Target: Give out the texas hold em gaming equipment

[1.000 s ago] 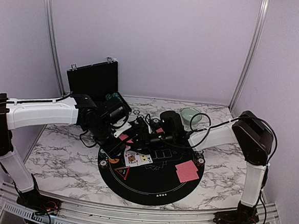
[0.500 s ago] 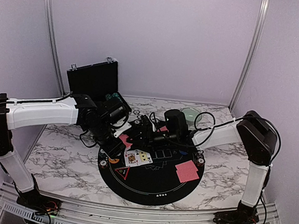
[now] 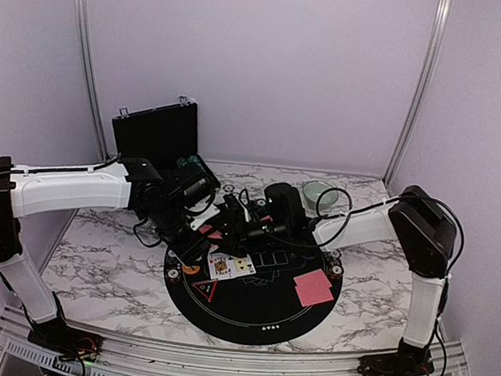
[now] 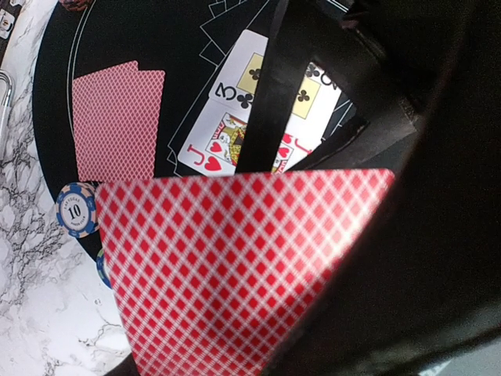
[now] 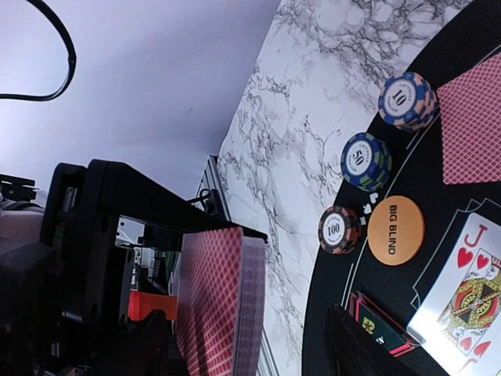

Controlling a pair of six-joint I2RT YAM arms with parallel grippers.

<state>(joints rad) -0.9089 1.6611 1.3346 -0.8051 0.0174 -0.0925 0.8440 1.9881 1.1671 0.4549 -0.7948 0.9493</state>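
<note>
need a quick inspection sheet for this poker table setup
surface: marble table with round black mat
job's things: face-up cards on the mat, face-down cards to the right, chip stacks and big blind disc at the mat's rim
clutter: open black case and green bowl at the back
grippers: left gripper shut on deck; right gripper open close by it
cables: black cables loop by both wrists
surroundings: lilac walls, metal posts

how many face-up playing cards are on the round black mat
2: the jack of hearts and the three of clubs, side by side left of the round black mat's centre; others may be hidden.
</note>
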